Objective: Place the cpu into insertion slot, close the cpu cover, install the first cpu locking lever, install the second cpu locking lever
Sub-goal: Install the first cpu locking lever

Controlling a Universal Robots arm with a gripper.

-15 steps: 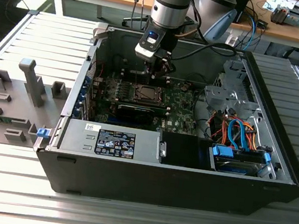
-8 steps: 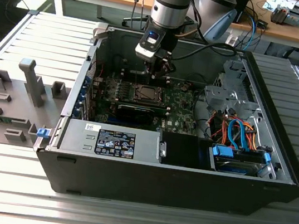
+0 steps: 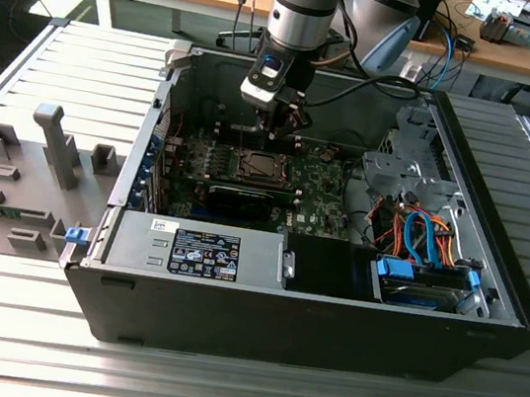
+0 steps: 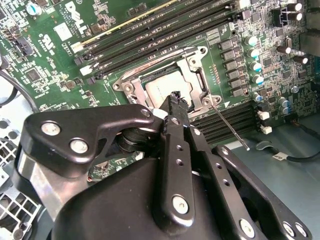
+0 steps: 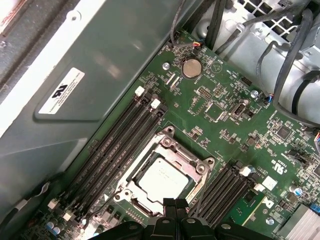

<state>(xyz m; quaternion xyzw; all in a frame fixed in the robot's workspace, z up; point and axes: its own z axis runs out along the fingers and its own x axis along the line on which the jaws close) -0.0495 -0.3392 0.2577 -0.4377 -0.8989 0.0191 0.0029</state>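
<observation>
Gripper state: my gripper (image 5: 175, 202) has its two fingertips pressed together with nothing between them.
Gripper place: in the exterior view it hangs in the upper middle of the frame, inside the computer case (image 3: 327, 318), just above the insertion slot (image 4: 131, 80).
Gripper contact: in the second wrist view the joined tip stands over the edge of the cpu cover (image 4: 192, 62); I cannot tell whether it touches the metal.
Cpu: the cpu (image 5: 162, 177) lies flat in the insertion slot, its dull silver top showing through the cover's square window.
Cpu cover: folded down flat over the cpu.
Locking lever: one thin locking lever (image 4: 230, 127) sticks out slantwise from a corner of the socket, across the memory slots (image 5: 120, 145) beside it.
Hidden: my own black linkage covers the board next to the socket in the second wrist view, and in the first wrist view the fingertips cover one edge of the socket.
Case contents: the green circuit board (image 3: 316, 191), a labelled grey box (image 3: 198, 248) at the front, and orange and blue cables (image 3: 420, 232) toward the exterior view's right.
Outside the case: it sits on a slatted tabletop (image 3: 24, 342), with a grey fixture (image 3: 19, 172) at the exterior view's left.
</observation>
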